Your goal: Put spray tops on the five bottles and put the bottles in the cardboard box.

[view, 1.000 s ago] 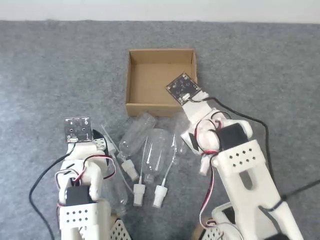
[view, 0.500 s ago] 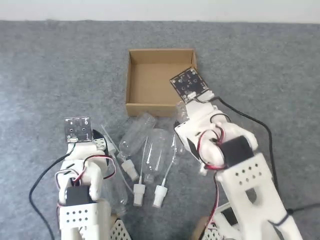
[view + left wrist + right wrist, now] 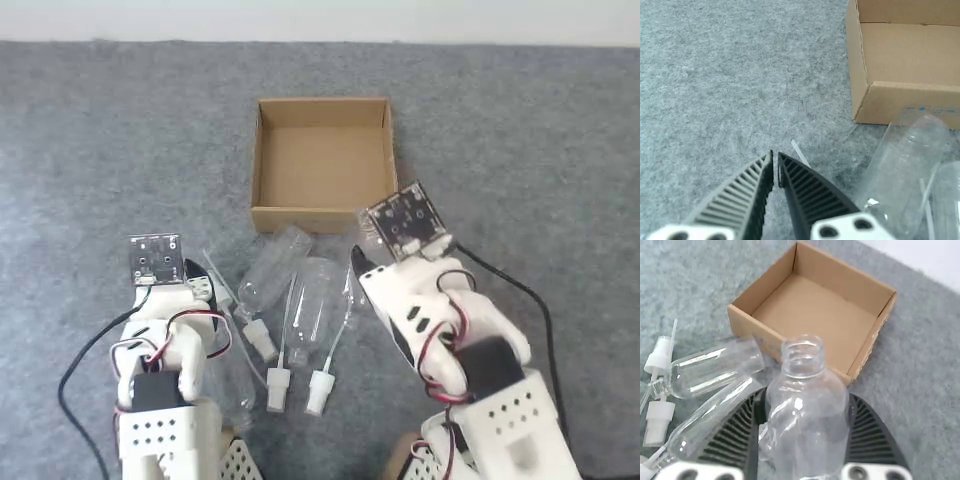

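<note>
In the right wrist view my right gripper (image 3: 806, 397) is shut on a clear bottle (image 3: 807, 412), held upright with a bare, capless neck. In the high view the right arm (image 3: 440, 320) stands just in front of the cardboard box (image 3: 322, 215), at its right corner. The box (image 3: 866, 292) has nothing in it. Clear bottles (image 3: 275, 265) (image 3: 315, 295) lie in front of the box, with white spray tops (image 3: 278, 385) (image 3: 320, 390) beside them. My left gripper (image 3: 775, 158) is shut on nothing, low over the carpet left of a lying bottle (image 3: 905, 165).
Grey carpet (image 3: 100, 140) covers the table, with open room left and right of the box. A thin white dip tube (image 3: 800, 153) lies just past my left fingertips. Another bottle (image 3: 710, 367) and loose spray tops (image 3: 655, 357) lie beside the right gripper.
The right arm has risen a little, carrying the bottle. The left arm has stayed still.
</note>
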